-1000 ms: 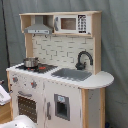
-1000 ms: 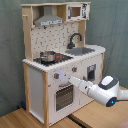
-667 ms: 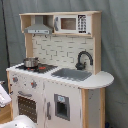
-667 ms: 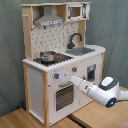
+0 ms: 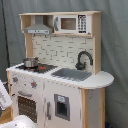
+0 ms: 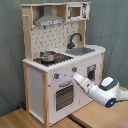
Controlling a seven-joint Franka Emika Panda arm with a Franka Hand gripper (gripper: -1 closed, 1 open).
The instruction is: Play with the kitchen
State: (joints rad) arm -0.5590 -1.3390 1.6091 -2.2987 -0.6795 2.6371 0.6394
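**Arm at the oven front of the kitchen**

Fingers cannot be told apart here: in the second exterior view the arm (image 6: pixel 100 90) reaches in from 4 o'clock, and its white tip (image 6: pixel 76 78) meets the kitchen's (image 6: pixel 37 95) front just under the knobs (image 6: pixel 56 76), at the top of the oven door (image 6: pixel 64 95). Whether the gripper is spread or pressed together does not show, nor whether it grips anything — only that the tip lies against or just before the panel.

The kitchen stands on a wood floor (image 6: pixel 30 119) before a grey backdrop (image 6: pixel 10 50), filling most of both exterior views.

The second exterior view shows the arm's whole forearm and rounded joint, with the oven window at 6 o'clock of the knobs. The first exterior view shows almost none of the arm — just a white rounded part (image 5: pixel 20 122) at the bottom edge and a white piece (image 5: pixel 4 97) at the left edge. It does show the microwave (image 5: pixel 70 23) head-on at 12 o'clock, the hood (image 5: pixel 37 27) to its left, and the rounded counter end (image 5: pixel 102 79) at 3 o'clock.

Containers: a small metal pot (image 5: pixel 30 62) sits on the stovetop (image 5: pixel 40 67); what lies inside is not visible. The grey sink (image 5: pixel 72 74) lies beside it, the black faucet (image 5: pixel 83 59) at its back edge, and nothing shows in the basin.
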